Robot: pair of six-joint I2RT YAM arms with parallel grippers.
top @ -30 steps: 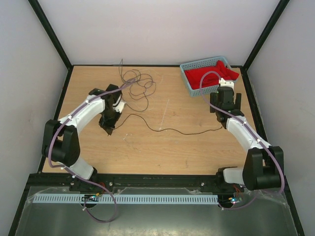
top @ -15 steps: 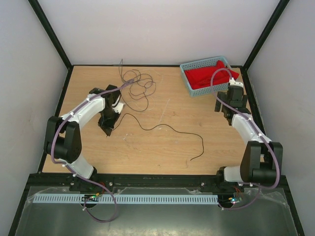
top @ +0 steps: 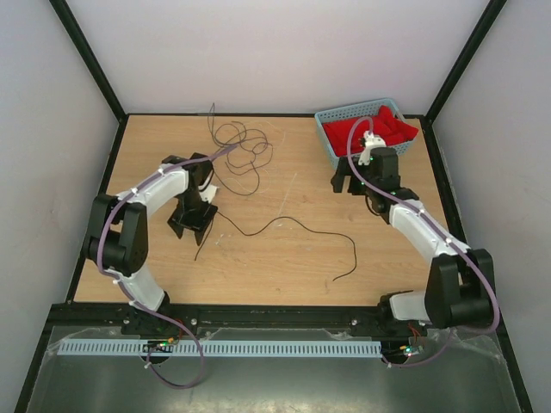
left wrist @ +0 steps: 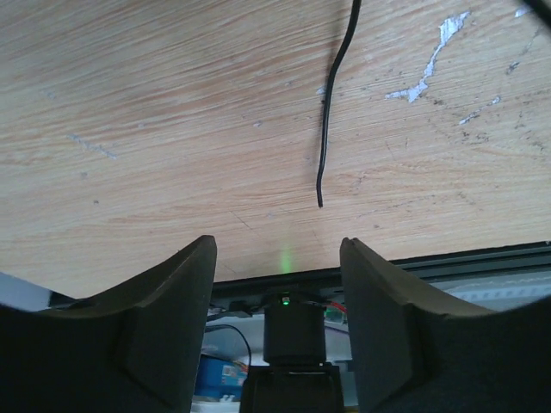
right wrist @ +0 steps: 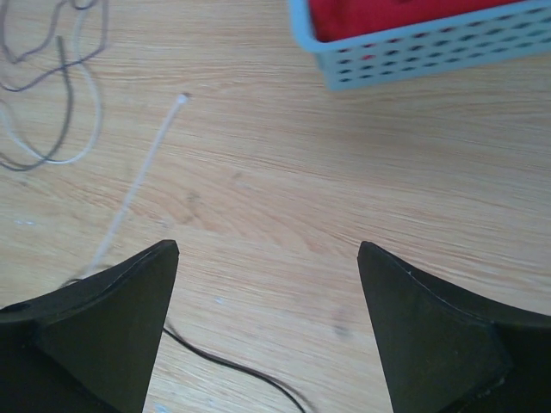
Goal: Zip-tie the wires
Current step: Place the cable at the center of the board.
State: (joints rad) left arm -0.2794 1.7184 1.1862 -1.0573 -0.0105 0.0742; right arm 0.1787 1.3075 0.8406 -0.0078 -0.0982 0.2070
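At the left of the table (top: 284, 268), the left gripper (top: 193, 225) points down toward the near edge with its jaws partly apart. The left wrist view shows its two dark fingers (left wrist: 164, 331) with bare wood between them, so it grips nothing and touches nothing. The free end of one of the wires (left wrist: 321, 200) lies on the wood just ahead of that gap, close to the fingertips but apart from them. From there the dark strand (top: 284, 219) snakes rightward across the middle of the table and curls back toward the near edge. The rest of the strands sit in a loose tangle (top: 237, 146) at the far side, behind the left arm. The zip tie (top: 290, 191) lies flat and straight between the two arms, well away from the left gripper. In the right wrist view it (right wrist: 142, 181) runs diagonally ahead of the left-hand finger, untouched. The right gripper (top: 349, 182) hangs with its jaws spread wide and empty over bare wood. Just beyond it is the blue basket (top: 320, 129) with red cloth (top: 366, 131) inside.
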